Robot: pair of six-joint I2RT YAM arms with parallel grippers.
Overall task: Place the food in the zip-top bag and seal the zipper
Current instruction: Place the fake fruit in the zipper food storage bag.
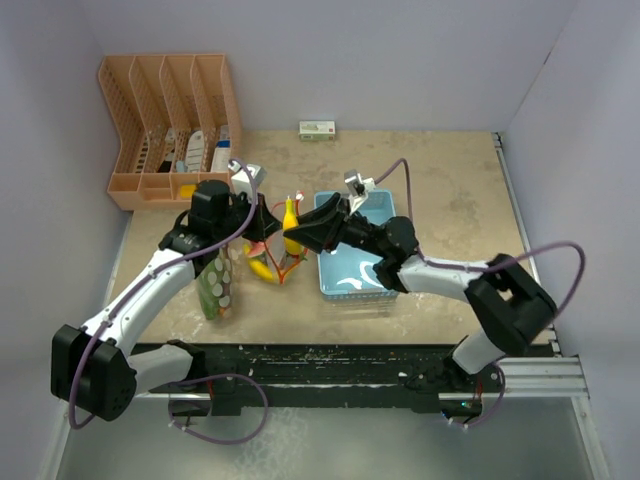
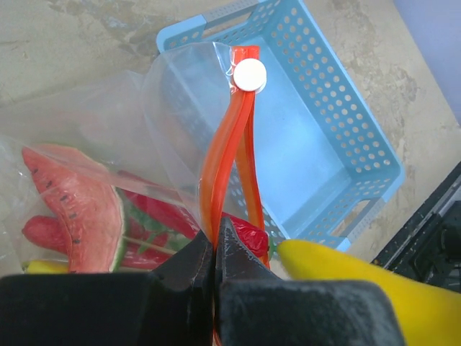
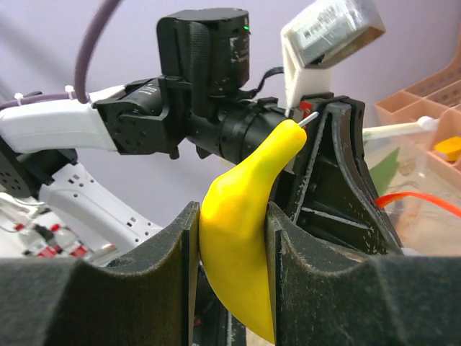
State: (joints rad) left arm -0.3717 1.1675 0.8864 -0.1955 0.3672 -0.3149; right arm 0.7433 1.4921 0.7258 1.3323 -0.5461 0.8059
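Mid-frame, the left gripper [image 2: 216, 249] pinches the orange zipper [image 2: 229, 137] of the zip-top bag [image 2: 94, 115]; the right gripper [image 3: 232, 241], reaching leftward from lower right, clamps a yellow banana [image 3: 245, 180].

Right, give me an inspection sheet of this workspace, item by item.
Surface: beige table, worn and mottled.
Job's things: zip-top bag unsealed, watermelon slice and red pieces inside; banana outside.
Clutter: empty blue basket, orange organizer, small box.
Hands: left hand shut on the bag's zipper; right hand shut on the banana.
Cables: purple cables loop off both arms.
Surroundings: lilac walls.
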